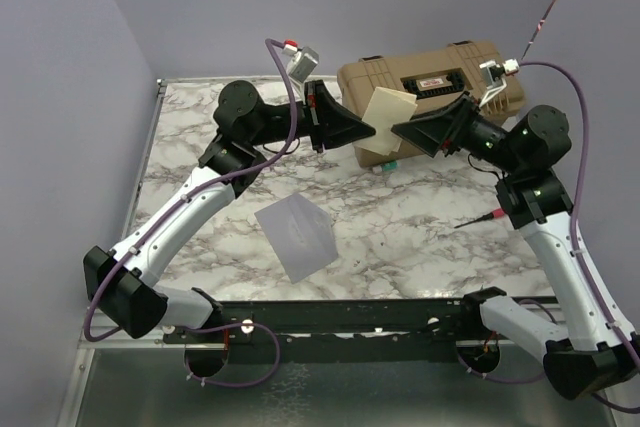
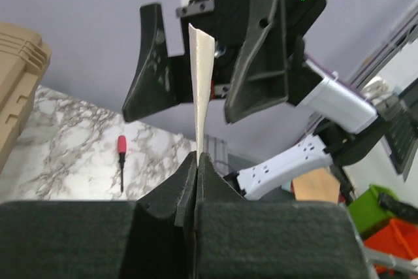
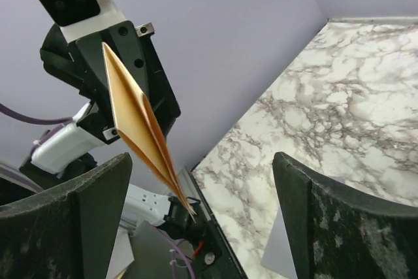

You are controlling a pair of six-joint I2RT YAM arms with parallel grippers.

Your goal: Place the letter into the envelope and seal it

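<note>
The letter (image 1: 388, 115), a folded tan sheet, hangs in the air in front of the toolbox, and my left gripper (image 1: 372, 131) is shut on its left edge. In the left wrist view the letter (image 2: 202, 83) stands edge-on, rising out of the closed jaws of the left gripper (image 2: 197, 159). My right gripper (image 1: 404, 137) faces it, open, with a finger (image 2: 153, 63) on each side of the sheet, apart from it. From the right wrist the letter (image 3: 134, 119) shows between the wide fingers of the right gripper (image 3: 202, 161). The blue-grey envelope (image 1: 295, 237) lies flat on the table.
A tan toolbox (image 1: 440, 72) stands at the back of the marble table (image 1: 190, 137). A red-handled screwdriver (image 1: 476, 219) lies at the right, near my right arm. A corner of the envelope (image 3: 281, 253) shows low in the right wrist view.
</note>
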